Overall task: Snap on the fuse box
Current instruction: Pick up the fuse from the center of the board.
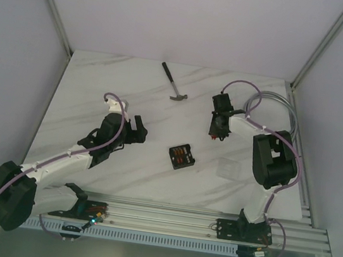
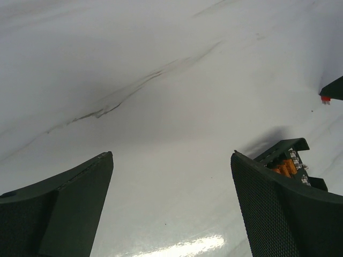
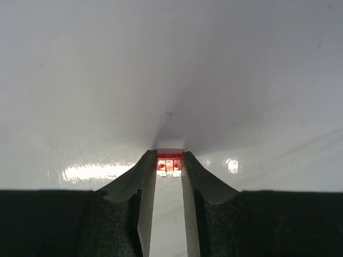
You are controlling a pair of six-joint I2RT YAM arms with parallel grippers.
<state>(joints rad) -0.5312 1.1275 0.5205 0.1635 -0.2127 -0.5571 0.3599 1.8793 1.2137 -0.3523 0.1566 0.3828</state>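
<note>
The fuse box [image 1: 181, 157], a small black square box with orange fuses in its slots, lies open near the table's middle. In the left wrist view a corner of the fuse box [image 2: 286, 160] shows behind my right finger. My left gripper [image 1: 140, 130] hovers to its left, open and holding nothing [image 2: 171, 155]. My right gripper [image 1: 216, 134] points down at the table, up and to the right of the box. Its fingertips [image 3: 169, 160] are shut on a small red fuse [image 3: 169, 164] that sits at table level.
A faint clear square cover [image 1: 226, 169] lies to the right of the box. A hammer [image 1: 174, 83] rests at the back of the marble table [image 1: 100, 93]. White walls close in both sides, and a metal rail [image 1: 165, 217] runs along the near edge.
</note>
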